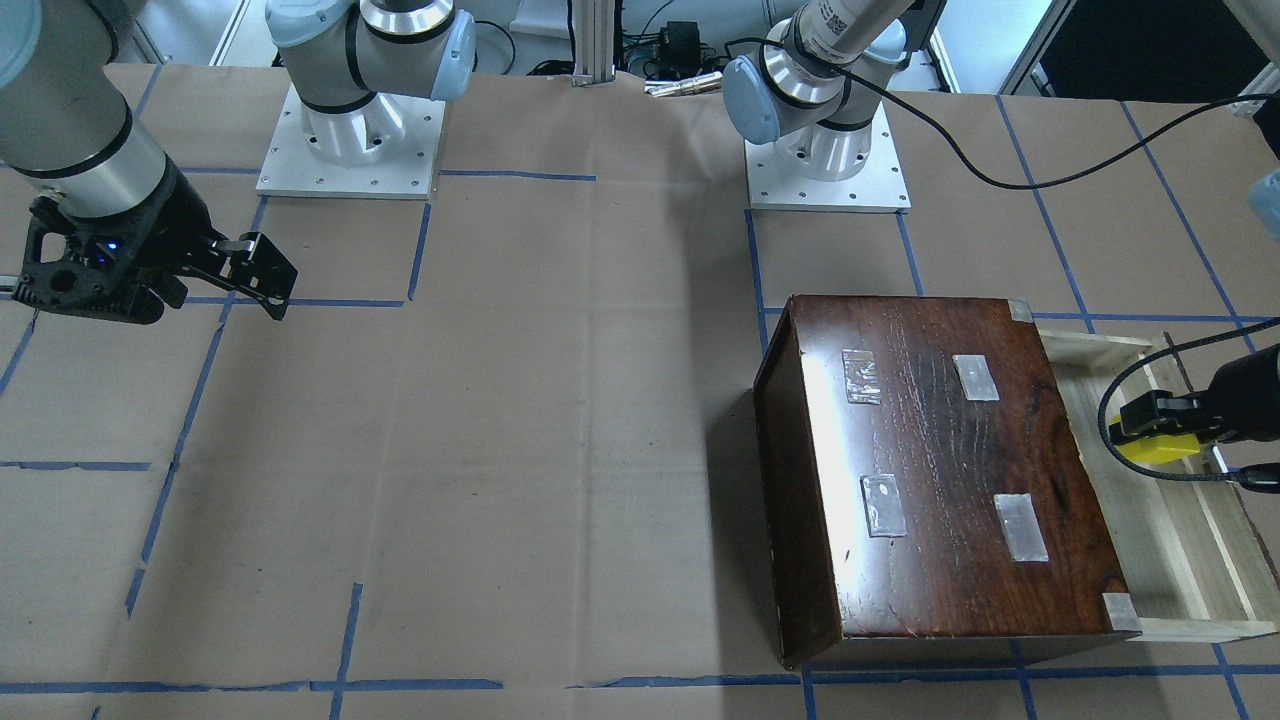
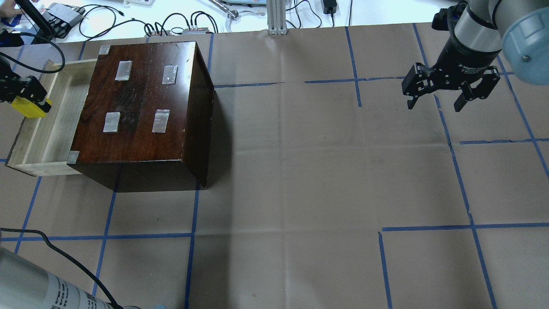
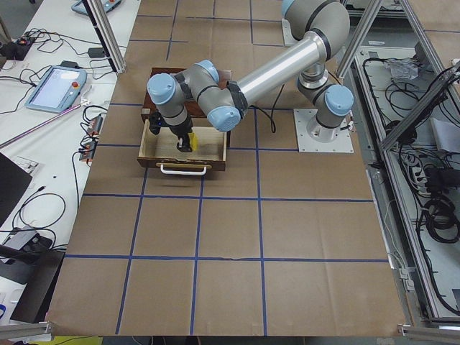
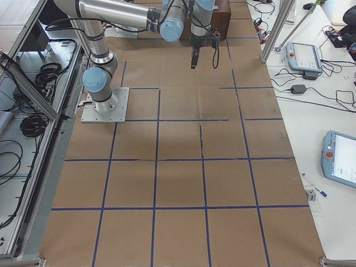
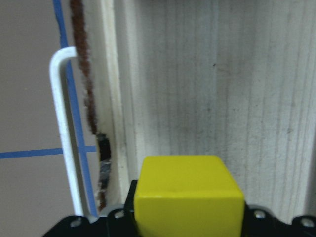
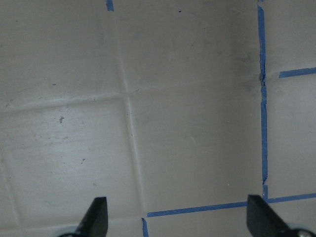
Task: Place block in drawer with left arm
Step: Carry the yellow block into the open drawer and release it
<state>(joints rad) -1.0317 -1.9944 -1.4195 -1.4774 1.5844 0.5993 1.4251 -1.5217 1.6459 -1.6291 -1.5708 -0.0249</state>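
The block (image 1: pixel 1162 449) is a small yellow cube, held between the fingers of my left gripper (image 1: pixel 1152 430). The gripper is shut on it over the open drawer (image 1: pixel 1170 545), near the drawer's front wall. The pale wooden drawer (image 2: pixel 49 128) stands pulled out of the dark-brown box (image 2: pixel 141 98). In the left wrist view the block (image 5: pixel 190 195) hangs above the drawer floor (image 5: pixel 222 84). My right gripper (image 2: pixel 434 105) is open and empty, far away above the brown paper. Its fingertips (image 6: pixel 97 213) show spread wide in the right wrist view.
The drawer's white handle (image 5: pixel 63 133) sticks out past its dark front panel. A black cable (image 1: pixel 1110 420) loops by the left gripper. Two arm base plates (image 1: pixel 350 150) sit at the robot's side. Cables and devices (image 2: pixel 64 17) lie beyond the box. Blue tape lines cross the paper.
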